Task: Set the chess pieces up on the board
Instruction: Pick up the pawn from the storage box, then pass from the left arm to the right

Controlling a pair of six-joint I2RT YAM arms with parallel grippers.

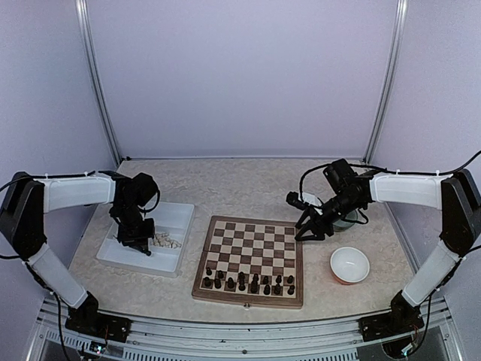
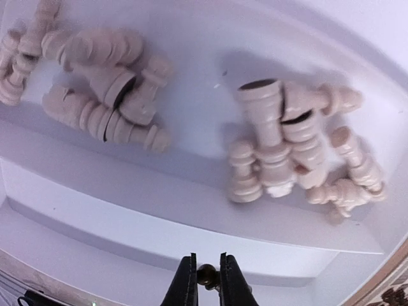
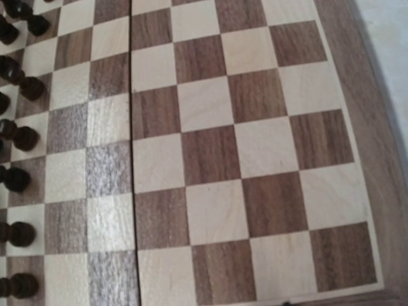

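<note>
**Overhead and wrist views.** The left gripper (image 2: 206,271) hangs low in the white tray (image 2: 127,210), jaws pressed together. A small dark round shape of unclear nature sits between the tips. Cream chess pieces (image 2: 280,146) lie tumbled in two heaps in the tray. The board (image 1: 255,241) lies at the centre of the table, with dark chess pieces (image 1: 248,283) on its two nearest rows. The right gripper (image 1: 312,228) hovers over the board's far right edge; its jaws are half open. A white bowl (image 1: 349,265) stands to the right of the board.

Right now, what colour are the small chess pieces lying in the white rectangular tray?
Pale cream pieces, clearest in the left wrist view.
</note>
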